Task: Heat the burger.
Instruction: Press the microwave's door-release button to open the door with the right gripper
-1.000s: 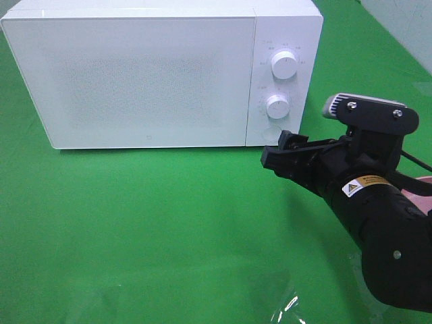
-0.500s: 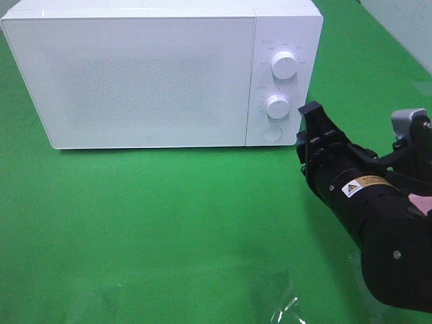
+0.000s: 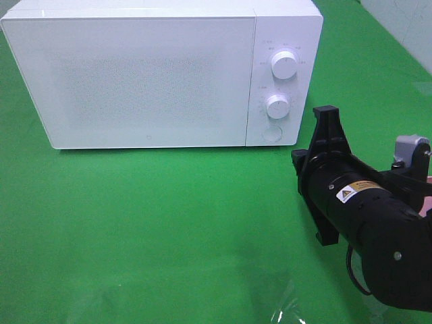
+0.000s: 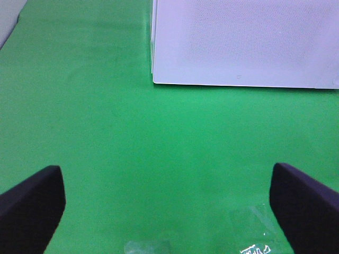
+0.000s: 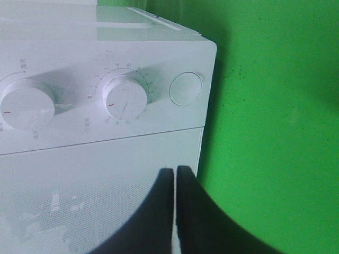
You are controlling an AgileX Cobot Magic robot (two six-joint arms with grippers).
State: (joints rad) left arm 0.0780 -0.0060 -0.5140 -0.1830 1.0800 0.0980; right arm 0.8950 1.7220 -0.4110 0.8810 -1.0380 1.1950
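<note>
The burger is out of view in every frame. The white microwave (image 3: 135, 74) stands at the back of the green table with its door shut. It also shows in the left wrist view (image 4: 243, 42) and the right wrist view (image 5: 79, 53). My right gripper (image 3: 298, 160) is shut and empty, rolled on its side, just right of the microwave's lower front corner. In the right wrist view its closed fingertips (image 5: 175, 172) point at the control panel, below the round button (image 5: 186, 88). My left gripper (image 4: 169, 211) is open and empty over bare table in front of the microwave.
The panel has two white knobs (image 3: 284, 65) (image 3: 277, 106) above the round button (image 3: 272, 133). A sliver of something pink (image 3: 426, 209) shows behind the right arm at the frame's edge. Clear tape scraps (image 3: 283, 307) lie on the green cloth near the front.
My right gripper has rolled about a quarter turn and drawn back to the right, away from the microwave's round button. The microwave door has stayed shut.
</note>
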